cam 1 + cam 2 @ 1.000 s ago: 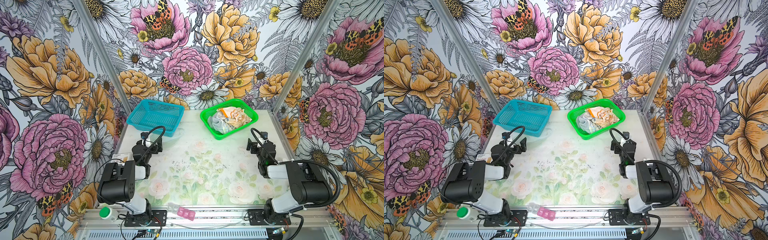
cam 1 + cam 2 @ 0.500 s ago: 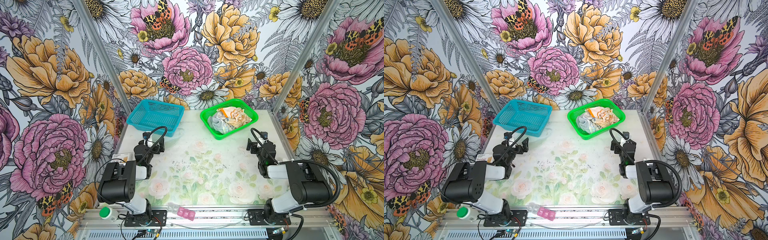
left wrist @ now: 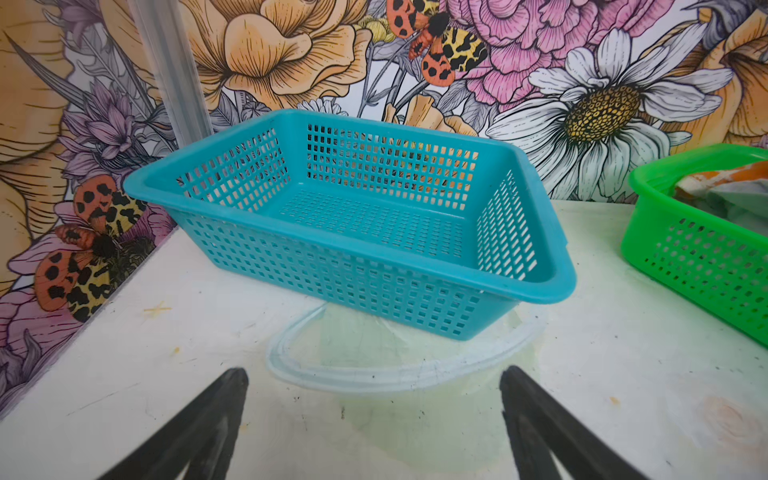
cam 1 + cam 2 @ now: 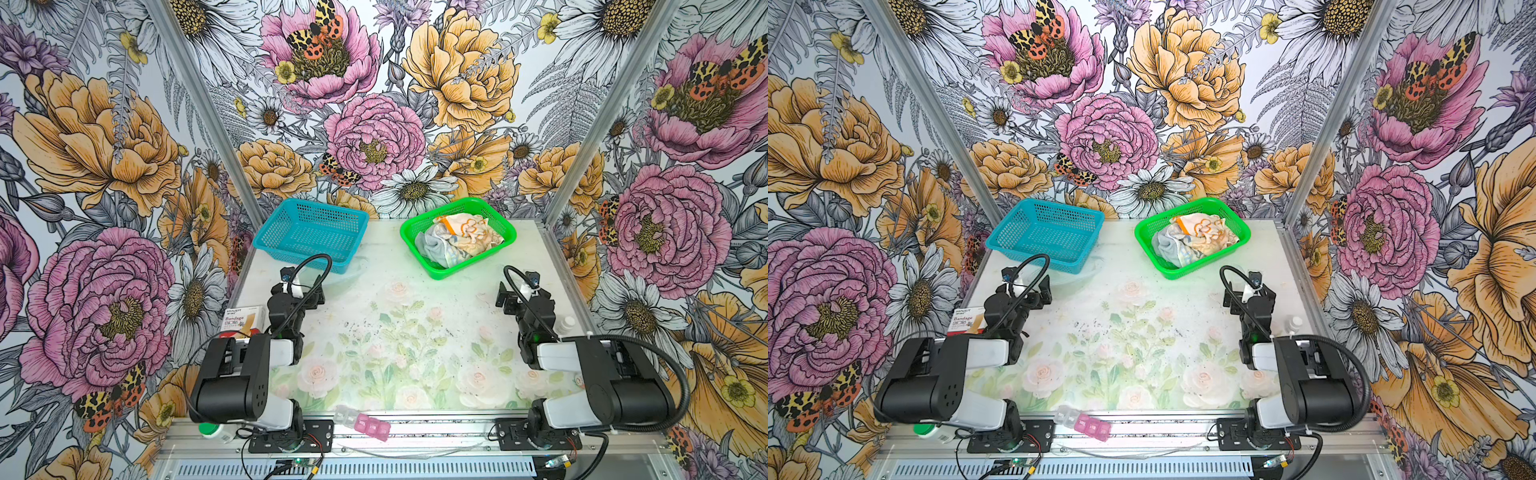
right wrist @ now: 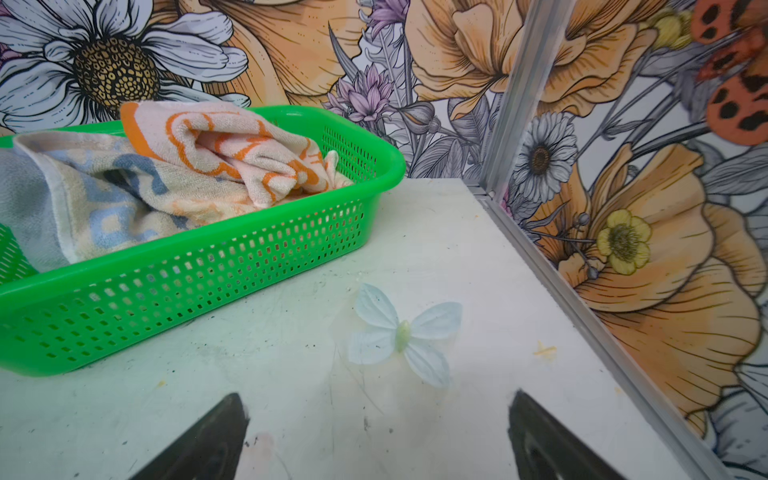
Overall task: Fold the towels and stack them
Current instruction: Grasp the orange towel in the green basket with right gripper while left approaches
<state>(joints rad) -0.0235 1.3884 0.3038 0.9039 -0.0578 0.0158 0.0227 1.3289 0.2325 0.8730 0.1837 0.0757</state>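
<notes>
At the back of the floral-print counter (image 4: 415,316): perforated teal plastic basket (image 4: 309,232) left, perforated green plastic basket (image 4: 457,272) right, 3 crumpled terry towels (image 4: 457,241) heaped inside it. Left claw (image 3: 374,378) and right claw (image 5: 378,401): jaws spread apart, gripping nothing.

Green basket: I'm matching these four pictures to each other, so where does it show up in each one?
In a top view: green basket on the far side, right of centre.
In a top view: same place, far side, right of centre.
Left wrist view: partly cut off at the frame edge, beside the blue basket.
Right wrist view: large and close.
Shared landmark: the crumpled towels inside it.
</notes>
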